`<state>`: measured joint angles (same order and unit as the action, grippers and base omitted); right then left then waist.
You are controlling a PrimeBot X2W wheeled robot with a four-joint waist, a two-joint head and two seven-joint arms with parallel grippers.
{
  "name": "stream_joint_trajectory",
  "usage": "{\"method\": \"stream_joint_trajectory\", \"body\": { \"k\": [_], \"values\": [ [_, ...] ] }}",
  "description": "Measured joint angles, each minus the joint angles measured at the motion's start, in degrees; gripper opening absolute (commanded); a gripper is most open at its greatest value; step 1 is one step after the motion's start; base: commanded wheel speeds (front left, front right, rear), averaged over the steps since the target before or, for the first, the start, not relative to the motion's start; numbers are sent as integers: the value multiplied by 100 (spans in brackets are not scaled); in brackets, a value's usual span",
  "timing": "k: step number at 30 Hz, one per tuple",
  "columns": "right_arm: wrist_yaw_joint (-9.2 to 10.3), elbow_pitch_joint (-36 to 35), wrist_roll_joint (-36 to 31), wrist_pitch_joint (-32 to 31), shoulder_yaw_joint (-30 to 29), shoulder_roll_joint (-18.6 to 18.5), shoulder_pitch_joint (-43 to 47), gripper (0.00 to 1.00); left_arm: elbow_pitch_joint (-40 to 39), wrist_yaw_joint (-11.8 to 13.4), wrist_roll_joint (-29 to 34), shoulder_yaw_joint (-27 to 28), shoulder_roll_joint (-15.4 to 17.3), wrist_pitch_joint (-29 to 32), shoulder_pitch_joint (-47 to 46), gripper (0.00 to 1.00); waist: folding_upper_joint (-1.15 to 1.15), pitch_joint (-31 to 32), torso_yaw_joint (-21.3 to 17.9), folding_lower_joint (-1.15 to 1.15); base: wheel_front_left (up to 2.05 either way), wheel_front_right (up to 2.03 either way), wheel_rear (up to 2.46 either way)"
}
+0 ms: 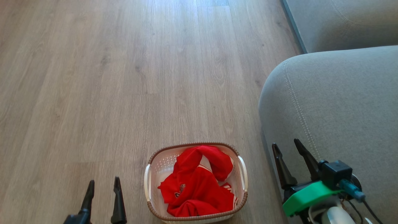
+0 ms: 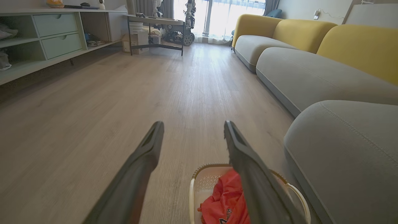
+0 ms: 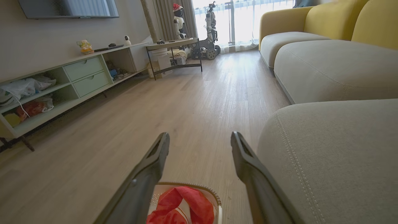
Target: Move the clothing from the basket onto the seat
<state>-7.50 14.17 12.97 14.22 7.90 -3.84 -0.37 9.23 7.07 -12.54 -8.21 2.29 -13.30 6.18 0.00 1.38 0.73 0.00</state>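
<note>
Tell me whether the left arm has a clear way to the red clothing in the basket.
Probably yes: the bright red fabric clothing lies uncovered in the cream perforated plastic basket, and the left arm's jaws stand open beside it, nothing between.

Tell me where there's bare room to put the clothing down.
The seat is bare beyond the open right gripper. The floor is bare ahead of the basket and left of it, around the open left gripper. Crowded: the basket, heaped with the clothing, and the narrow floor strip between it and the seat.
</note>
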Motion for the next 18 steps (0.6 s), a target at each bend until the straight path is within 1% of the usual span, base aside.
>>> {"method": "stream_joint_trajectory", "body": {
  "k": [6, 18],
  "values": [
    [0, 1, -495, 21, -55, 40, 0, 100, 66, 53, 294, -27, 3, -99, 96, 100, 0, -15, -1, 0, 0, 0, 0],
    [0, 1, -509, 23, -67, 59, 0, 100, 88, 56, 250, -38, 4, -99, 96, 100, 0, -21, -5, 0, 0, 0, 0]
  ]
}}
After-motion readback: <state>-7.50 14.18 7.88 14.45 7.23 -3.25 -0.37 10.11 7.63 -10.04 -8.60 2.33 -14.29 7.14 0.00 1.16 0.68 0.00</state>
